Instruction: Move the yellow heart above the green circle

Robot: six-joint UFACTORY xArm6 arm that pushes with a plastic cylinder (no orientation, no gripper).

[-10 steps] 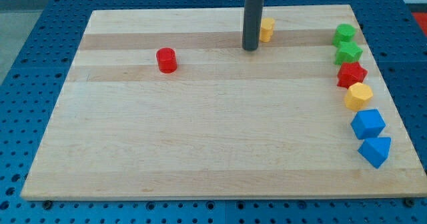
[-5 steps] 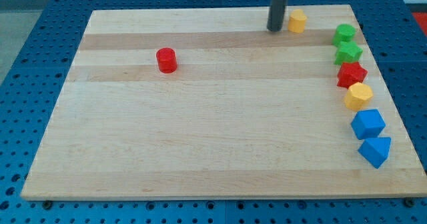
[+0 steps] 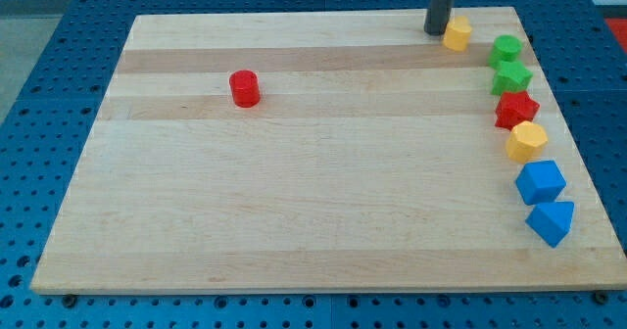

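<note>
The yellow heart (image 3: 457, 34) lies near the board's top edge at the view's upper right. My tip (image 3: 436, 31) stands just left of it, touching or almost touching its left side. The green circle (image 3: 506, 48) lies to the right of the heart and slightly lower, a small gap apart from it.
Below the green circle a column runs down the right edge: a green star (image 3: 511, 76), a red star (image 3: 516, 109), a yellow hexagon (image 3: 527, 141), a blue cube (image 3: 541, 182), a blue triangle (image 3: 551, 221). A red cylinder (image 3: 244, 88) stands at the left. The wooden board (image 3: 313, 192) lies on a blue pegboard.
My tip has moved right along the top of the board, pushing the yellow heart right toward the green circle. The other blocks have not moved.
</note>
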